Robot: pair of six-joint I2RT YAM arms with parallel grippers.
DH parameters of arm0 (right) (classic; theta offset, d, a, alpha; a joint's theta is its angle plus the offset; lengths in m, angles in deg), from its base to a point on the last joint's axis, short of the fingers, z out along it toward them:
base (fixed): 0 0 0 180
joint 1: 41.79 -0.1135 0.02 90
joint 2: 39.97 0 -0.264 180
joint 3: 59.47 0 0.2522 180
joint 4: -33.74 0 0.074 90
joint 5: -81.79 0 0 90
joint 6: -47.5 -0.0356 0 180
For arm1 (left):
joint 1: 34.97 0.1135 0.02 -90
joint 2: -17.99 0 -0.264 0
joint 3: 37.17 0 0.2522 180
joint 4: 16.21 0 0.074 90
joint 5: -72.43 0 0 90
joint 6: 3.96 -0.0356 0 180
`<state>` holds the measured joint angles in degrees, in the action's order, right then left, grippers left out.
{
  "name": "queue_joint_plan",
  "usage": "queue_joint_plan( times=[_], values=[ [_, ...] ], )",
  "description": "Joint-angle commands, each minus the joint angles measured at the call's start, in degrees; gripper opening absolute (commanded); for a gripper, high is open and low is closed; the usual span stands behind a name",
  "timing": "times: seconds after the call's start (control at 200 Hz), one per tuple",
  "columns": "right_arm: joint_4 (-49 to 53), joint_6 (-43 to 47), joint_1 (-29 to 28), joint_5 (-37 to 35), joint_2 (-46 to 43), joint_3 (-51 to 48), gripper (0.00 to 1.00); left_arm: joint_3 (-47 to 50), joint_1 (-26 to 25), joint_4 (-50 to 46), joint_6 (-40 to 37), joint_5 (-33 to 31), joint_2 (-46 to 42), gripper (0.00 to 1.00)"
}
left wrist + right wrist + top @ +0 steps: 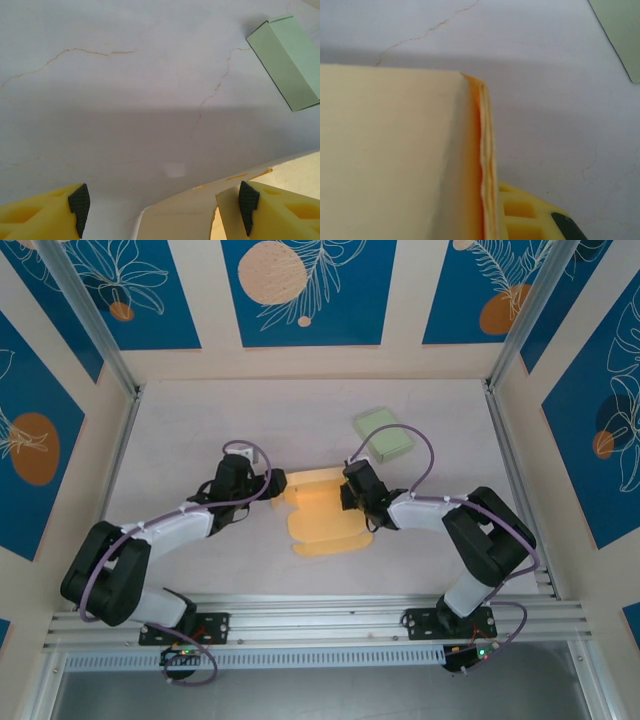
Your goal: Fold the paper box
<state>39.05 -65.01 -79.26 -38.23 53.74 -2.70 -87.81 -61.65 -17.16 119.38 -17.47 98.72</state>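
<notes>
Two-arm check, paper box on table. Left fingers: spread wide, gripping nothing. Right fingers: clamped on folded box edge. Plain green box just beyond.

Pale marbled table; cream walls, blue floral panels; aluminium frame posts at corners.

Part-folded yellow paper box on the table — green box near, farther back
</notes>
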Motion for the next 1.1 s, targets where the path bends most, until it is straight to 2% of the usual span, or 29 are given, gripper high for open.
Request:
queue_joint_plan(
  times=[0.0, 0.145, 0.325, 0.5, 0.64, 0.76, 0.835, 0.89, 0.93, 1.015, 1.055, 1.095],
  values=[
    [2.22, -2.44, 0.98, 1.32, 1.21, 1.60, 0.00, 3.91, 2.92, -6.58, -4.30, 0.32, 0.49, 0.78],
    [3.28, -2.03, 1.09, 0.67, 1.03, 2.30, 0.00, 4.69, 7.25, -10.23, -5.94, 3.81, -1.28, 0.71],
    [3.23, -1.91, 1.27, 0.94, 1.16, 2.63, 0.00, 6.34, 7.43, -7.75, -4.67, 8.34, -0.22, 0.71],
    [3.54, -1.95, 1.18, 1.39, 1.29, 2.80, 0.00, 6.65, 7.43, -4.09, -2.54, 8.86, 0.00, 0.69],
    [3.71, -1.67, 1.06, 0.95, 1.28, 3.05, 0.00, 7.05, 7.43, -4.64, -0.22, 6.53, -7.48, 0.58],
    [3.33, -1.50, 0.89, 0.69, 1.36, 3.22, 0.00, 10.02, 7.43, -4.30, 2.93, 0.82, -17.77, 0.45],
    [2.85, -1.39, 0.73, 0.70, 1.47, 3.05, 0.00, 10.92, 7.43, -4.19, 4.08, -2.05, -23.34, 0.43],
    [2.79, -1.24, 0.48, 0.58, 1.56, 3.14, 0.00, 9.06, 7.42, -6.09, 2.92, -1.64, -24.88, 0.45],
    [2.77, -1.15, 0.29, 0.42, 1.48, 3.14, 0.00, 6.72, 7.36, -7.78, 1.47, 0.22, -24.37, 0.54],
    [2.82, -1.14, 0.04, -0.03, 1.45, 3.08, 0.00, 2.36, 6.64, -9.88, -0.55, 4.11, -20.77, 0.80],
    [2.75, -1.23, -0.01, -0.13, 1.47, 3.05, 0.00, 1.27, 5.99, -9.93, -0.81, 4.09, -18.63, 0.86],
    [2.59, -1.32, -0.06, -0.10, 1.50, 2.93, 0.00, 0.41, 5.37, -9.72, -0.87, 3.70, -16.43, 0.88]
  ],
)
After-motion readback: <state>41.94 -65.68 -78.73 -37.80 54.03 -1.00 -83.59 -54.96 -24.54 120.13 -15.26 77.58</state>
